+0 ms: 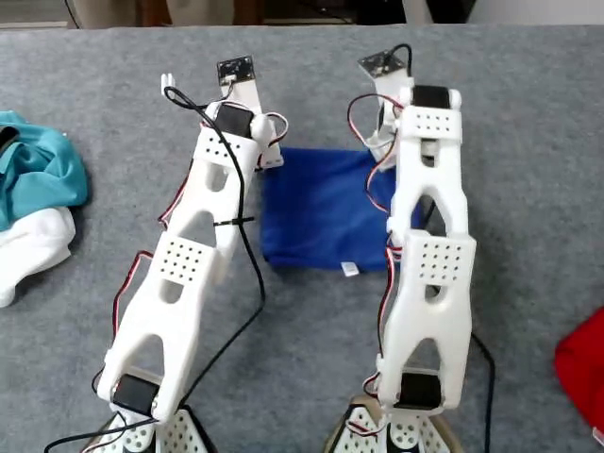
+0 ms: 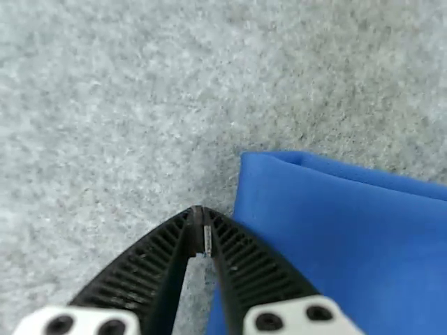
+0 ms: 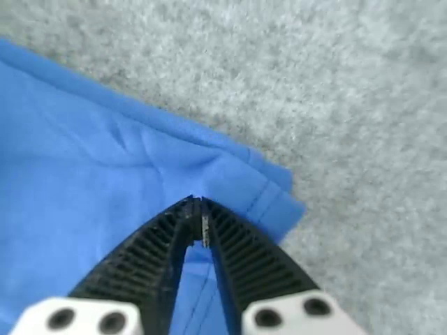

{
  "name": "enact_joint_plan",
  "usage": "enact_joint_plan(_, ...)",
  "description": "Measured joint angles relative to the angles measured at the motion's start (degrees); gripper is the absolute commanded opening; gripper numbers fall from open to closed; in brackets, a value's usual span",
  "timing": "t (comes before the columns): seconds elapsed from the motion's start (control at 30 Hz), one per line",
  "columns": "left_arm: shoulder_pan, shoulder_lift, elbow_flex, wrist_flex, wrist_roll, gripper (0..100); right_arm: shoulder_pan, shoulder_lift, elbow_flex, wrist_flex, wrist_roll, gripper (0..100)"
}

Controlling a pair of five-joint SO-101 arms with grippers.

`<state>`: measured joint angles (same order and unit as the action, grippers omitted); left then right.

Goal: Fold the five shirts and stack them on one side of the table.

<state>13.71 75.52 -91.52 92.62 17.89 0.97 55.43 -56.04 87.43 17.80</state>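
Note:
A folded blue shirt (image 1: 321, 212) lies flat on the grey table between my two arms. My left gripper (image 2: 198, 211) is shut with nothing in it, and its tips rest over bare table just beside a far corner of the blue shirt (image 2: 335, 237). My right gripper (image 3: 198, 203) is also shut. Its tips sit over the blue shirt (image 3: 84, 174) close to the other far corner, with no cloth visible between the fingers. A teal shirt (image 1: 42, 170) and a white shirt (image 1: 33, 247) lie crumpled at the table's left edge. A red shirt (image 1: 583, 366) pokes in at the right edge.
The grey felt-like table surface (image 1: 528, 142) stretches wide on all sides of the blue shirt. Both arm bases stand at the near edge, with black cables (image 1: 253, 283) trailing across the table between the arms.

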Motion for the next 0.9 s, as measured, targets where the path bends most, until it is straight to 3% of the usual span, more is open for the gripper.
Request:
enact_joint_plan(0.23, 0.0, 0.0, -0.4, 0.0, 0.0, 2, 4.6, 0.2, -7.7, 4.5, -1.9, 0.5)
enact_joint_plan(0.5, 0.0, 0.0, -0.4, 0.0, 0.0, 2, 4.7, 0.2, -6.9, 5.1, -1.9, 0.5)
enact_joint_plan(0.73, 0.0, 0.0, -0.4, 0.0, 0.0, 2, 4.7, 4.2, -0.9, -3.3, -0.8, 0.5)
enact_joint_plan(0.9, 0.0, 1.0, -0.4, -0.6, -2.6, 2, 4.7, 5.5, -3.1, -2.6, -0.6, 0.5)
